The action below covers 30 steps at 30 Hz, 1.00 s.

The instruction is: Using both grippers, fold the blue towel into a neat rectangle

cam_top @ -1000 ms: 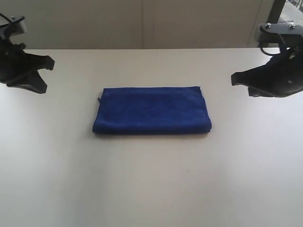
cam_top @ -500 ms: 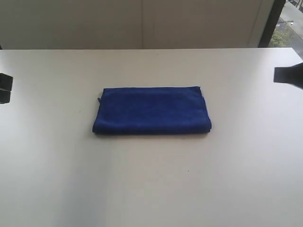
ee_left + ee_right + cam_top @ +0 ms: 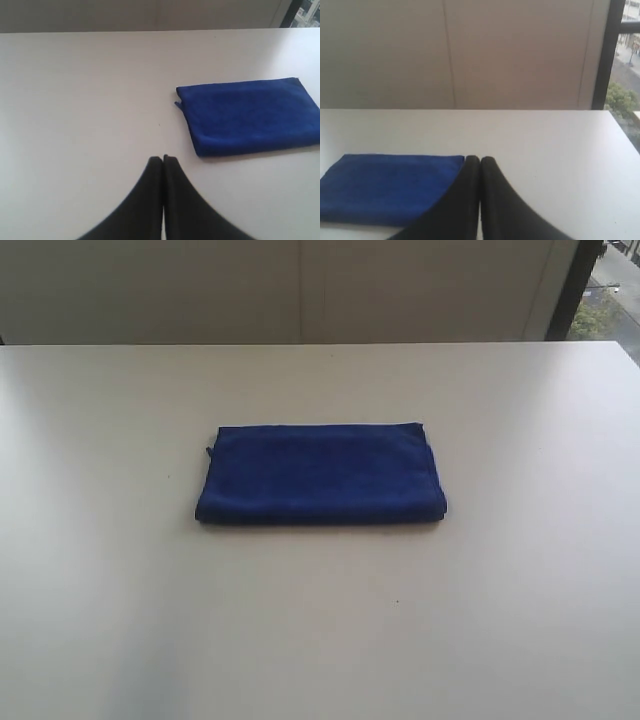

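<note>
The blue towel (image 3: 320,473) lies folded into a flat rectangle in the middle of the white table (image 3: 320,640). The left gripper (image 3: 163,159) sits clear of one short end, its black fingers pressed together and holding nothing. The right gripper (image 3: 480,159), near the opposite end, is likewise closed and empty.

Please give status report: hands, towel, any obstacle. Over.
Left hand shut, empty, off the towel. Right hand shut, empty. Blue towel folded, neat rectangle, flat on table. No obstacle seen.
</note>
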Available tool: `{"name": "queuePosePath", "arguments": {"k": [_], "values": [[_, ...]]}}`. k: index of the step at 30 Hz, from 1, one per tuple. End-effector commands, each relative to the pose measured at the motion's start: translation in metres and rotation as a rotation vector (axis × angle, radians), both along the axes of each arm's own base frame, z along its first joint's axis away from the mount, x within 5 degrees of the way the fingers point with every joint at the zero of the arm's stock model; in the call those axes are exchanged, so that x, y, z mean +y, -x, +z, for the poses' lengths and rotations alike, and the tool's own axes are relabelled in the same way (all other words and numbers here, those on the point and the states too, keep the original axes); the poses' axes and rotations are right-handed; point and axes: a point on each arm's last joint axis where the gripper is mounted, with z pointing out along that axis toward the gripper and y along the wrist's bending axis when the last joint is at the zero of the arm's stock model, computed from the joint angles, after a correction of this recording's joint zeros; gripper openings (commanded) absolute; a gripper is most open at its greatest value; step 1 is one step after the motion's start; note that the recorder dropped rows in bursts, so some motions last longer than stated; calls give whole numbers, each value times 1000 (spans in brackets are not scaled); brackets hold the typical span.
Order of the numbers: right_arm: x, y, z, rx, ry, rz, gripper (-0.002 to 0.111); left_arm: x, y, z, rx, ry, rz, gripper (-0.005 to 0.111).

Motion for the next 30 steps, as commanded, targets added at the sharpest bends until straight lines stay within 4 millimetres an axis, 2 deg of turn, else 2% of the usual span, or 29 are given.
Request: {"name": "queuePosePath", "arguments": {"k": [1, 11, 30], "values": [[-1, 9, -1, -69, 14, -17, 0, 2, 4, -10, -36, -2, 19, 0], [0, 10, -7, -21, 22, -8, 0, -1, 9, -21, 77, -10, -25, 0], [0, 10, -7, -19, 22, -3, 0, -1, 9, -21, 79, -10, -26, 0]]}}
